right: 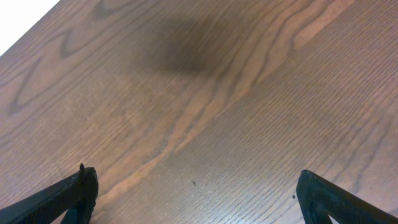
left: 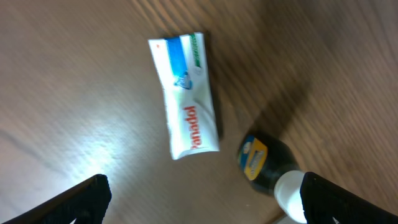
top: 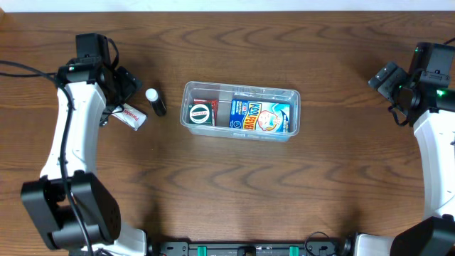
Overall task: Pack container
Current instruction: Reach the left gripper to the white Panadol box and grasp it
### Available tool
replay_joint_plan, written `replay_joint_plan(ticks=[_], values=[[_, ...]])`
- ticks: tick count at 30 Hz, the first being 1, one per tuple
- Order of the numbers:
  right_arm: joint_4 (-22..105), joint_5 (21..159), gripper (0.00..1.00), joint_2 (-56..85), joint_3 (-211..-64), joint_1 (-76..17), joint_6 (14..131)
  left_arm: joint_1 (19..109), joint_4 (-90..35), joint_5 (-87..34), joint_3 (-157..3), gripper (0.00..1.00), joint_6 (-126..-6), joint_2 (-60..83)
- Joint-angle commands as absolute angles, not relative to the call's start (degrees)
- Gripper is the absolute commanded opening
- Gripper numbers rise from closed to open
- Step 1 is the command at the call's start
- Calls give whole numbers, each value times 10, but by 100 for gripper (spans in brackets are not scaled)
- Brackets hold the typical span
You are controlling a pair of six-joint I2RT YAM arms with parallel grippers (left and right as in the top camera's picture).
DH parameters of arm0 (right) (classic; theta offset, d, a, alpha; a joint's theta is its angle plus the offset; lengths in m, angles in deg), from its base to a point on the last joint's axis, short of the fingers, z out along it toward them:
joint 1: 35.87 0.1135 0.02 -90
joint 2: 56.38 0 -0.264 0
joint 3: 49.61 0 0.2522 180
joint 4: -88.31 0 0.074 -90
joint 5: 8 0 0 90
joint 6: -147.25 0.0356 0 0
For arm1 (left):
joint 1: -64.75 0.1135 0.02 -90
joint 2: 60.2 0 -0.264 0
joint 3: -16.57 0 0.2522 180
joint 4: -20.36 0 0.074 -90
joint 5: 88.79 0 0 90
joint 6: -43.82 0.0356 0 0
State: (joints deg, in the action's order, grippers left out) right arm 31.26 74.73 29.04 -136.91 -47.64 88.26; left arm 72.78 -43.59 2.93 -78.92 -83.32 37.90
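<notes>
**Left tool open above a Panadol packet, with the container partly filled**

The left tool (left: 204, 186) hangs over the left side of the desk (top: 234, 185) with its two fingers spread wide and nothing between them. In the left wrist view, a white Panadol packet (left: 185, 96) with a blue band lies flat on the wood just ahead of the fingers. A small dark bottle (left: 261, 163) with a white cap stands upright just beside the packet, close to one finger.

The container (top: 242, 85), a clear plastic tray, sits near the middle of the desk, well apart from both loose items. It already holds a blue printed packet (top: 261, 116) and a round dark item with a white label (top: 201, 113). There is something red next to that item, too small to identify.

The right tool (right: 194, 180) is far off at the right edge, also spread open and empty, over bare wood.

Packing looks partway done, and the step in hand seems to be picking up one of the two loose items. The next move likely calls for lowering the left tool squarely over the flat packet, closing across its narrow width and avoiding the bottle.
</notes>
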Motion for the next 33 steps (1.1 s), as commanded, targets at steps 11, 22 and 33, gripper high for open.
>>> replay_joint_plan(ticks=[11,22,33], values=[[312,745,99,280,-1375,-479,887,789,-423,-31,-799,98,-817,462],[312,745,99,280,-1375,-479,887,794,-389,-34,-799,98,-763,513],[312,745,99,280,-1375,-479,887,794,-373,-36,-799,98,-742,560]])
